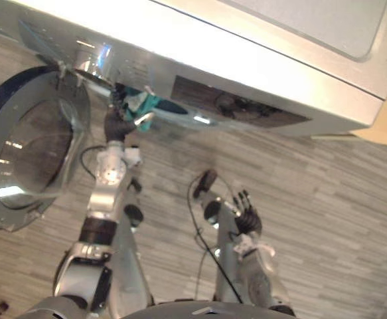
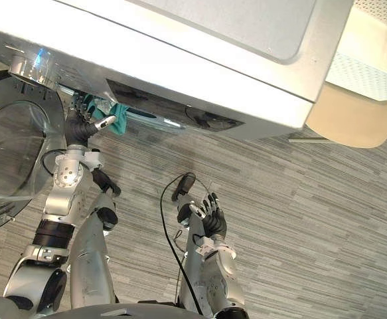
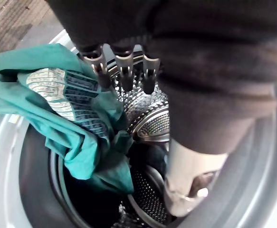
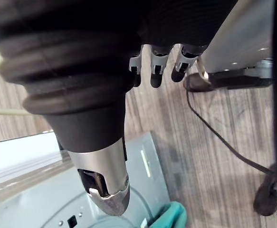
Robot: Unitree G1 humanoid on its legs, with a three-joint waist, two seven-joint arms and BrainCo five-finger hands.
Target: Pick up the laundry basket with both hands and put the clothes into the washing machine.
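Cloth (image 3: 76, 137): teal garment w/ a pale printed patch, lying crumpled across the drum mouth, upper left of the head views. Part is hanging inside and part is draping out over the rim (image 3: 38, 156). It's looking limp and easy to snag.
Drum (image 3: 152, 123): showing dark and perforated behind the cloth. Can't tell if more clothes are sitting deeper in.
Progress: loading seems well underway, w/ the cloth at the washer but not fully in. Pushing it past the rim is prob. what's left.
L hand (image 3: 122, 66): reaching at the drum mouth, fingers straight, tips just beside the cloth, thumb apart. Wide, not gripping.
R hand (image 2: 212, 216): hanging lower centre over the floor (image 2: 312, 219), fingers relaxed, carrying nothing.
Washer (image 2: 200, 60): running across the top of the head views.
Door (image 1: 27, 149): standing open at left.
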